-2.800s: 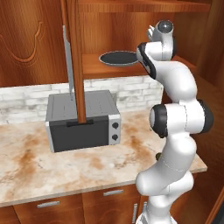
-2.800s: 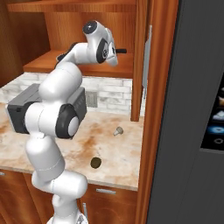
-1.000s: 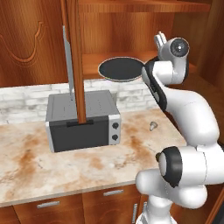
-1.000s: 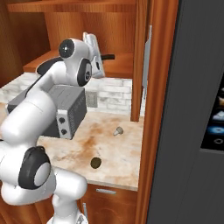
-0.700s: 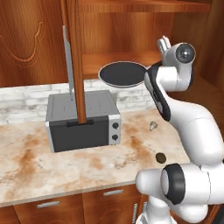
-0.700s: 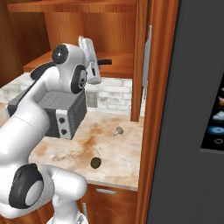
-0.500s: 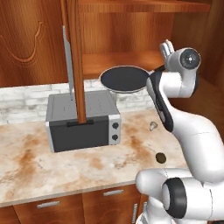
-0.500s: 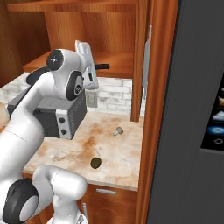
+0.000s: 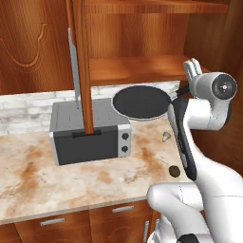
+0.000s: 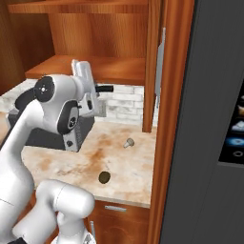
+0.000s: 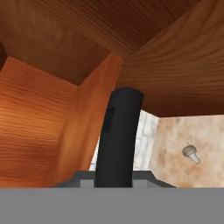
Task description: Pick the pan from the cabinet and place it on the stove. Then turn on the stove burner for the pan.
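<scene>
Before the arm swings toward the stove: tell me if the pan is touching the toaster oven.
Apart. In the left base view the pan hangs in the air off the toaster oven's right end, white backsplash and counter showing beneath its rim.

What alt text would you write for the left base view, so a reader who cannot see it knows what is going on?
The white robot arm holds a black frying pan by its handle, in the air above the marble counter, just right of a grey toaster oven. Behind it, the wooden wall cabinet stands open, with bare shelves.
</scene>
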You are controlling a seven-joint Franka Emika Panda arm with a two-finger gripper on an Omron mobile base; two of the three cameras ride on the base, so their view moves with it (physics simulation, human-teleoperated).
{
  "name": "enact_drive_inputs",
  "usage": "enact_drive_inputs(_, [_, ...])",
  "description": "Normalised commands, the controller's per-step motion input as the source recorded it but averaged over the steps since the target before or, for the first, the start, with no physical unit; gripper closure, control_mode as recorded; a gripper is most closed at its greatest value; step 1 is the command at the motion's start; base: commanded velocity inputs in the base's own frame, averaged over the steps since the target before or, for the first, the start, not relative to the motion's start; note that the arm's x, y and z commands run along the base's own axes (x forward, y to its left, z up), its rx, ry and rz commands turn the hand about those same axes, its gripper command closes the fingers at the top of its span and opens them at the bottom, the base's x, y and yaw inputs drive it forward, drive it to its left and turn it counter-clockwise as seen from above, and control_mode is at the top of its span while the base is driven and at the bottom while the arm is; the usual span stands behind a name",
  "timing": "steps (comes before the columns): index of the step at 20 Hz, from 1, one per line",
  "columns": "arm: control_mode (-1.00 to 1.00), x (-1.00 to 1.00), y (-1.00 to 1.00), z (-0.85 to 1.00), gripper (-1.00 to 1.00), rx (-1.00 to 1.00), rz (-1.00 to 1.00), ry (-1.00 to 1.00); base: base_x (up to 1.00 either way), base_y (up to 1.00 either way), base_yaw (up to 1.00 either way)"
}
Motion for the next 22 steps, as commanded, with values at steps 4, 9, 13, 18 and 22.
enact_drive_inputs(4, [-1.0, -0.57, 0.02, -0.23, 1.0, 0.0, 0.0, 0.0, 0.0, 0.0, 0.0])
enact_drive_inputs(9, [1.0, -0.19, 0.02, -0.04, 1.0, 0.0, 0.0, 0.0, -0.07, 0.0, 0.0])
enact_drive_inputs(13, [1.0, 0.0, 0.0, 0.0, 1.0, 0.0, 0.0, 0.0, -0.69, 0.0, 0.0])
enact_drive_inputs(18, [1.0, 0.0, 0.0, 0.0, 1.0, 0.0, 0.0, 0.0, -0.9, 0.0, -0.06])
enact_drive_inputs(22, [1.0, 0.0, 0.0, 0.0, 1.0, 0.0, 0.0, 0.0, -0.9, 0.0, -0.18])
